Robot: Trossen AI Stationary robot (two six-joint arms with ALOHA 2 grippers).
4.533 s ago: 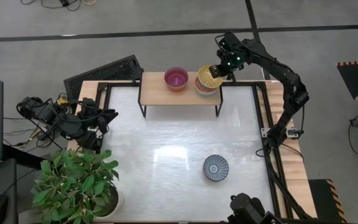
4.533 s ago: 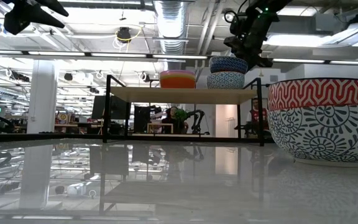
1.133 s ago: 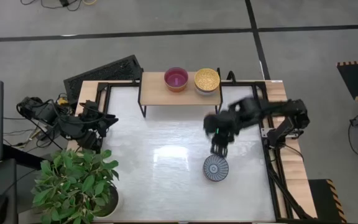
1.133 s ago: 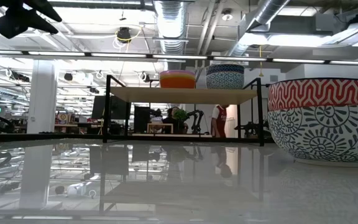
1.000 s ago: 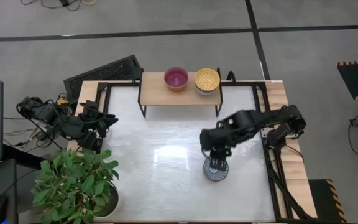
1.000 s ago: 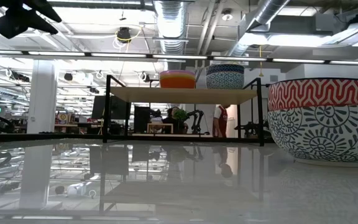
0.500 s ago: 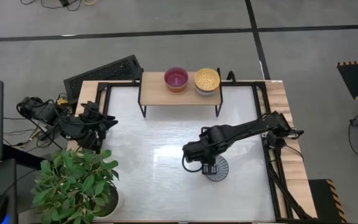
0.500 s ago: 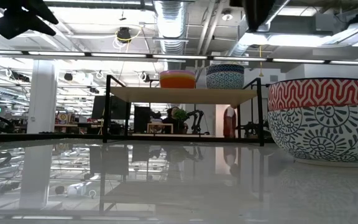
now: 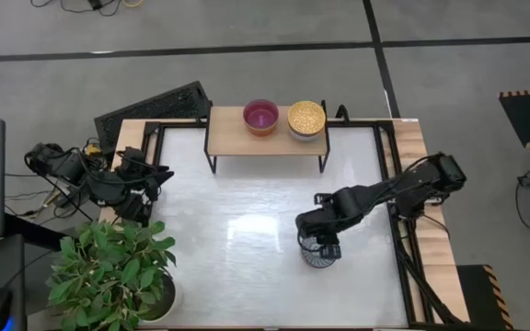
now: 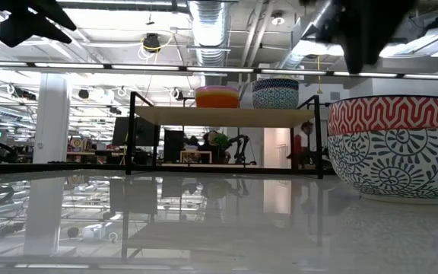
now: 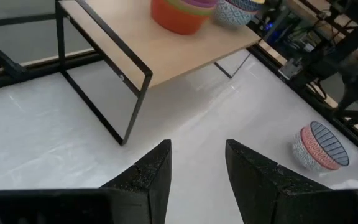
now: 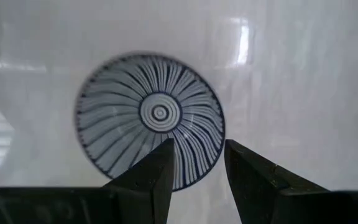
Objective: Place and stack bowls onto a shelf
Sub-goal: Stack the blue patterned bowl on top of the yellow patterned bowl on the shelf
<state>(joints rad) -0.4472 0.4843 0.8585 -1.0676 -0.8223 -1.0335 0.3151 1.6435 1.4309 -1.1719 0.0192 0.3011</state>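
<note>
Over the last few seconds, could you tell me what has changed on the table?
The right tool left the shelf, where it let go of the yellow-lined bowl, and now hangs open over the radial-lined bowl on the table. The left tool, both stacks and that bowl stayed put.

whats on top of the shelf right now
The shelf holds two stacks of bowls: a magenta bowl topping the orange one, and a yellow-inside bowl topping the blue-patterned one. Anything nested deeper inside the stacks is hidden.
</note>
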